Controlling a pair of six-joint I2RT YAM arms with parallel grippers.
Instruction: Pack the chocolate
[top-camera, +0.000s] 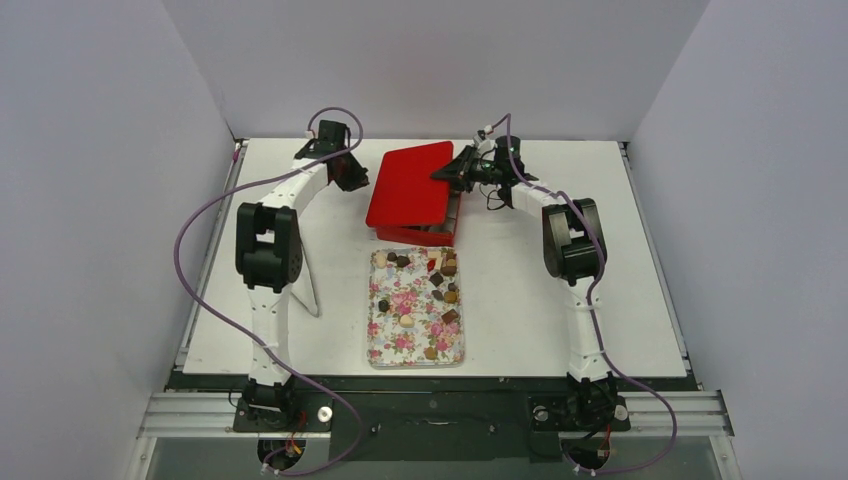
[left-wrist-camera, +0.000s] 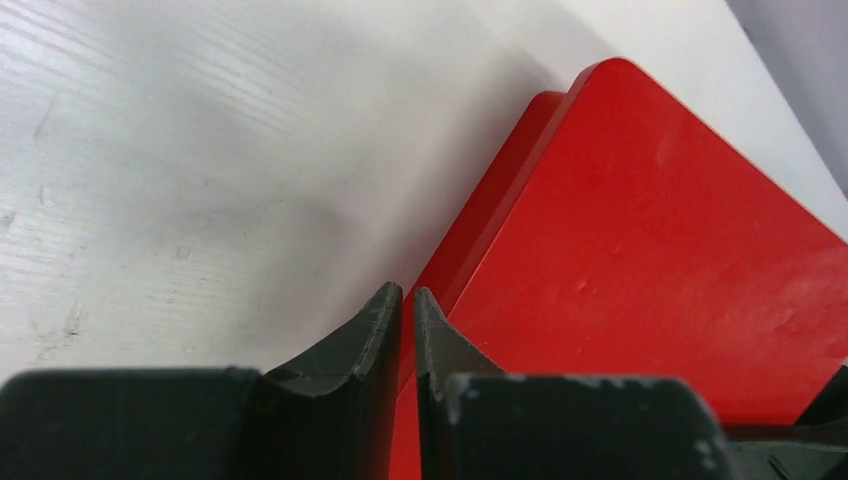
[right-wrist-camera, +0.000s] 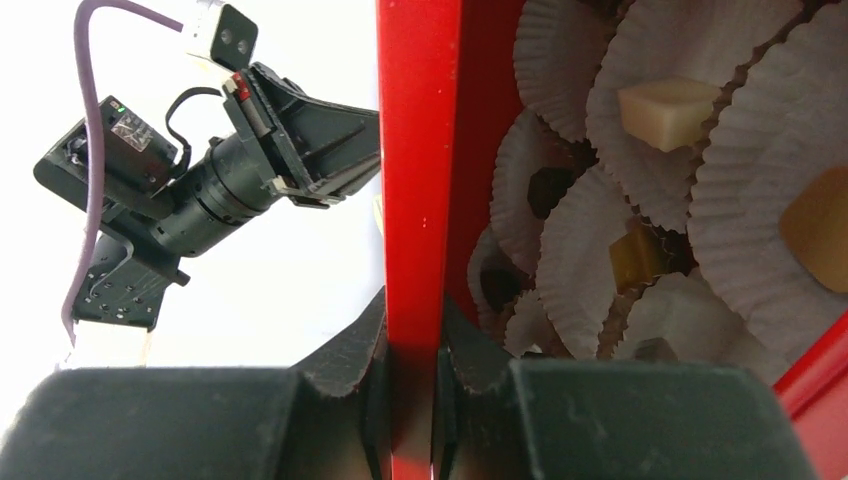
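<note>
Right gripper (right-wrist-camera: 412, 322) clamped on rim of red lid (top-camera: 410, 185); lid tilted over red box (top-camera: 420, 237); left gripper (left-wrist-camera: 408, 296) at lid's left edge, jaws closed nearly together; pinch on rim not discernible; chocolate (top-camera: 449, 268) scattered on floral tray (top-camera: 395, 335) just in front of box; more pieces in white paper cups (right-wrist-camera: 740, 60) inside box; table (top-camera: 560, 300) white.
</note>
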